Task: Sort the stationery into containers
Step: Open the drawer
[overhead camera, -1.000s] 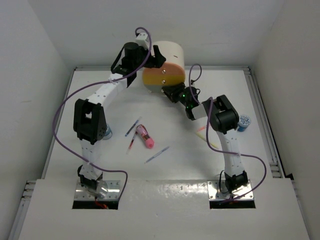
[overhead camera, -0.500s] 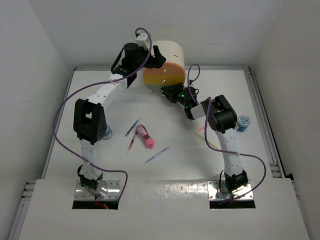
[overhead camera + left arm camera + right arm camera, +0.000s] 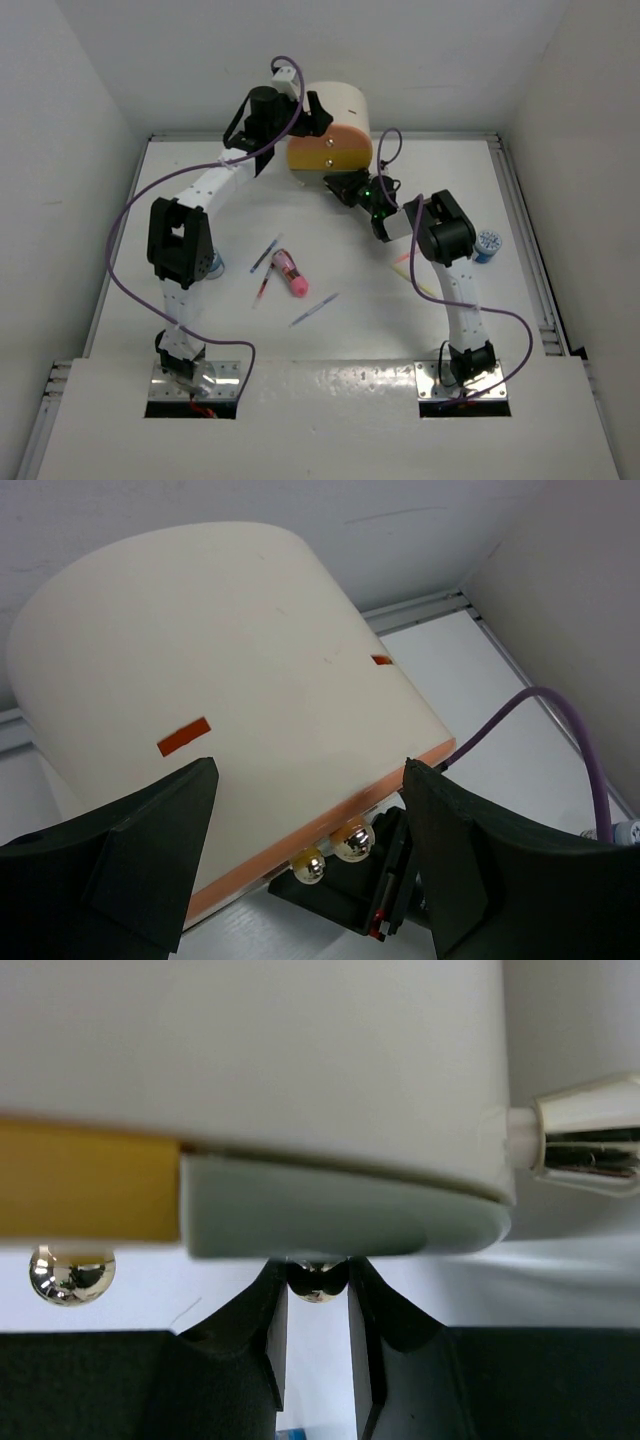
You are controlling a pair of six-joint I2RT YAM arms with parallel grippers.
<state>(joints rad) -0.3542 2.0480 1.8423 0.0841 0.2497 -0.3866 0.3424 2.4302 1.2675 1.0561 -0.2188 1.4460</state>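
Note:
The cream arch-topped box [image 3: 338,105] stands at the table's back, its orange drawer front [image 3: 330,152] facing the arms. My left gripper [image 3: 312,116] is open and is over the box's curved top [image 3: 230,670]. My right gripper [image 3: 338,186] is at the bottom of the box front, shut on a small round drawer knob [image 3: 317,1285]. A yellow drawer [image 3: 90,1185] and a second knob [image 3: 70,1272] show to its left. A pink tube [image 3: 290,272], two blue-purple pens [image 3: 266,252] [image 3: 314,309] and a red pen [image 3: 263,288] lie mid-table.
Yellow and pink sticks [image 3: 410,265] lie under the right arm. A round blue-white piece [image 3: 488,243] sits at the right; another blue piece [image 3: 216,265] shows beside the left arm. Purple cables [image 3: 125,250] loop off both arms. Raised rails edge the table.
The right gripper has edged slightly toward the box front at the knob. The left arm and the loose stationery have not moved.

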